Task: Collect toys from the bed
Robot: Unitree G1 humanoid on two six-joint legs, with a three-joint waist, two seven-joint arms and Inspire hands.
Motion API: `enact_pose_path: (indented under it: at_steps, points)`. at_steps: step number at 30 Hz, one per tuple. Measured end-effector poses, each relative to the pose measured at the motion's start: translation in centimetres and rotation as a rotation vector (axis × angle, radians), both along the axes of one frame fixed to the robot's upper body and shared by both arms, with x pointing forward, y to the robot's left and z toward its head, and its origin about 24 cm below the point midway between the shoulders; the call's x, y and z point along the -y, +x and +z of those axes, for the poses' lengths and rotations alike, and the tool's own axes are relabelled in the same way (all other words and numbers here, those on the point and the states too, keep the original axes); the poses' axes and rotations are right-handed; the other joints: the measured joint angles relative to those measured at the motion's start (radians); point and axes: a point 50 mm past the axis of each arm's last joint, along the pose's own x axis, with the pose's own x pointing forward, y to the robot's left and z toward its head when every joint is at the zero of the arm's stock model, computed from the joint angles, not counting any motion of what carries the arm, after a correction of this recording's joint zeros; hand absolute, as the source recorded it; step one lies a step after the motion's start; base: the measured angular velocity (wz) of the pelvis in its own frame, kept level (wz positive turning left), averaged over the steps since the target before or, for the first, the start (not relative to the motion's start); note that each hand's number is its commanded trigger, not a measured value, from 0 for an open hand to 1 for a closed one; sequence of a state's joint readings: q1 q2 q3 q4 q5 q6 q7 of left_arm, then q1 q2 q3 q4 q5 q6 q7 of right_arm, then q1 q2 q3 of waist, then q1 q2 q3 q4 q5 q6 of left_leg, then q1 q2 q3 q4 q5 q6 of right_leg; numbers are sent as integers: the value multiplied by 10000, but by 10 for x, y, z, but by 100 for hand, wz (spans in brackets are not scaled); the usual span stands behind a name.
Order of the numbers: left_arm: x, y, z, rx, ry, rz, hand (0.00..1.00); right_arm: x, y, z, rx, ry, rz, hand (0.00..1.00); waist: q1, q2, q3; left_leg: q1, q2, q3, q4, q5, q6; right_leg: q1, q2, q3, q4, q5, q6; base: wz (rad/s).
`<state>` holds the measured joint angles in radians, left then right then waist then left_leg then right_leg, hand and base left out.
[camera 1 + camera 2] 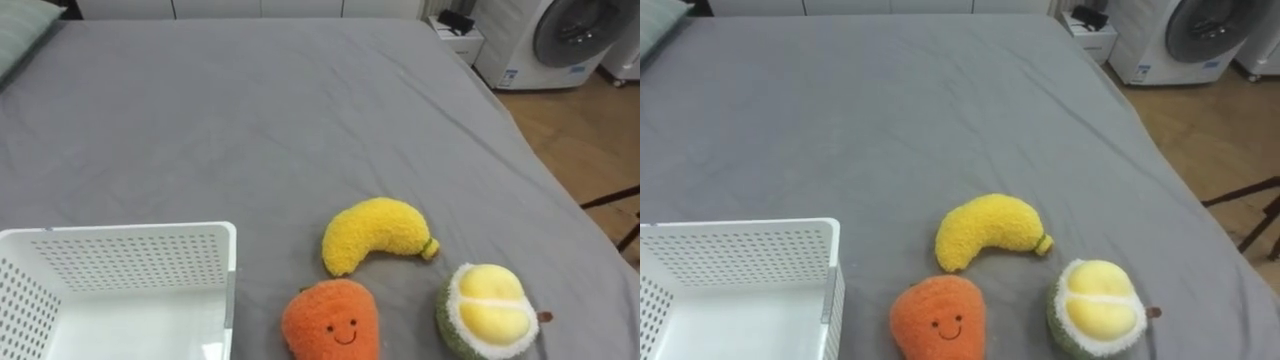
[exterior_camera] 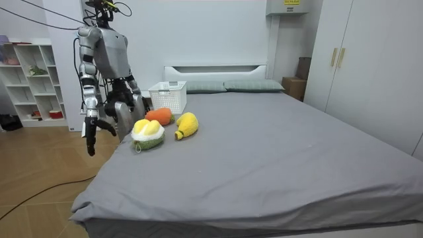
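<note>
Three plush toys lie on the grey bed (image 1: 300, 120) near its edge in front of me. A yellow banana (image 1: 375, 233) lies farthest in. In front of it sit an orange plush with a smiling face (image 1: 333, 320) and, to its right, a green and yellow durian (image 1: 490, 310). A white perforated basket (image 1: 120, 235) stands empty to the left of the toys. In the room view I stand at the bedside by the toys (image 2: 148, 134). My right hand (image 2: 90, 139) hangs at my side with straight fingers, and my left hand (image 2: 141, 104) is low by the bed's edge.
A washing machine (image 1: 560, 40) and a small white stand (image 1: 460, 40) are beyond the bed's far right corner, with wooden floor along the right side. A pillow (image 1: 20, 35) lies at the far left. A shelf unit (image 2: 30, 79) stands behind me.
</note>
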<state>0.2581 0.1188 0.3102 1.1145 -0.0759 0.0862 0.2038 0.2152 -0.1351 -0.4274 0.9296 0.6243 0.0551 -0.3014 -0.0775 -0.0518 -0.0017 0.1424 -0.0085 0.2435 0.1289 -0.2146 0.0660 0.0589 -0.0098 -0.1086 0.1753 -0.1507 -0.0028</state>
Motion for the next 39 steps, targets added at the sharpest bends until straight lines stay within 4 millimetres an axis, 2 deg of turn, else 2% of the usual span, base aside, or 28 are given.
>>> enact_pose_path:
  at_steps: [2,6,8,9,11,14,19,25,29,34,39]
  points:
    - [-1,0,0,10,29,-81,0,8,22,12,468,-910,265,0,0,-6,7,-111,6,0,0,1,-1,-100,5,12,1,1,-1,0]
    - [-1,0,0,-86,31,-411,0,18,54,36,1120,-2333,763,0,9,-9,8,-189,3,1,0,1,-1,-250,16,22,26,1,-2,0]
    - [-1,3,1,5,44,-509,0,23,76,59,2093,-3386,1061,0,-1,17,63,-225,4,0,-2,1,-1,-273,26,57,77,2,-1,0]
    - [-1,4,1,-3,35,-591,0,23,80,64,2262,-3698,1286,0,2,25,47,-232,5,-1,-2,1,-1,-275,33,72,76,0,1,0]
    - [0,4,0,-3,23,-638,0,18,99,85,3173,-4414,1918,0,54,52,66,-245,17,16,-18,0,-3,-309,60,138,91,-1,0,-4]
    - [0,6,0,0,39,-694,0,11,119,103,4145,-4847,2538,0,55,58,61,-297,22,44,-18,1,-3,-383,69,161,113,2,-4,-3]
    - [1,9,0,-24,60,-1154,0,2,132,119,4374,-5954,3939,0,285,74,32,-310,23,40,-16,0,-3,-387,70,148,114,7,-10,0]
    - [2,9,0,-59,48,-1315,0,-6,147,140,4157,-7975,6225,0,524,288,2,-294,23,54,-15,1,-3,-375,66,160,162,17,-13,0]
    - [4,9,-1,-106,-24,-1526,0,-16,161,151,4424,-8505,7852,0,587,318,21,-292,25,53,-6,3,-4,-335,65,177,258,16,-13,0]
    - [4,8,0,-142,-21,-1636,0,-29,169,149,4337,-8581,9271,0,618,226,9,-314,22,41,7,3,-4,-392,50,160,247,14,-12,0]
    - [1,10,2,16,-66,-1694,0,-33,166,130,3342,-7622,10862,0,604,-36,3,-317,21,-50,27,3,-4,-234,7,-14,98,20,-13,7]
